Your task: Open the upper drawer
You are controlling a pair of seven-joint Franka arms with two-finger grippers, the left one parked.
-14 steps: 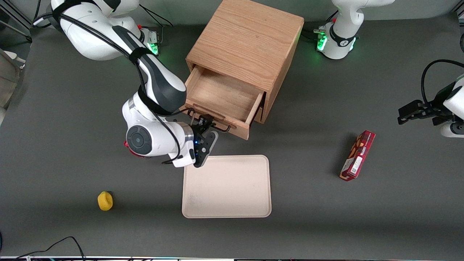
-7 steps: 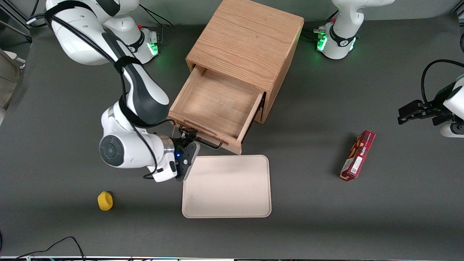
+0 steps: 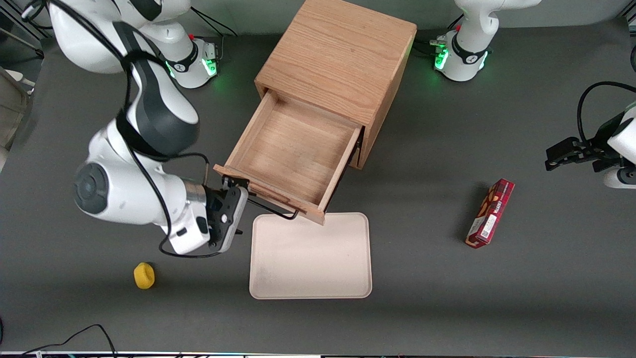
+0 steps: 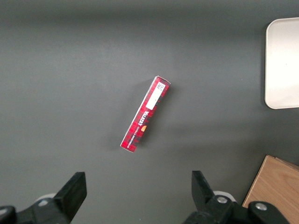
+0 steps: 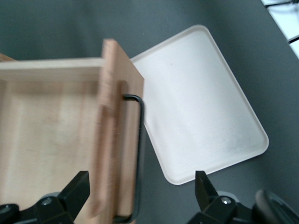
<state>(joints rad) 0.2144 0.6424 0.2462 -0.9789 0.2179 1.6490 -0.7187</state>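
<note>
The gripper (image 3: 237,191) is hovering at the handle (image 3: 271,209) of the upper drawer (image 3: 293,154), which is standing pulled out mid-counter, fingers (image 5: 77,191) spread wide around the bar.

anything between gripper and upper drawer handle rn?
Nothing: in the right wrist view the open gripper straddles the upper drawer and its black handle; no other object intervenes.

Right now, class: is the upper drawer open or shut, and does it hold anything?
Open and empty. The upper drawer is pulled far out of the cabinet, bare floor showing. The gripper, open, sits at its handle.
</note>
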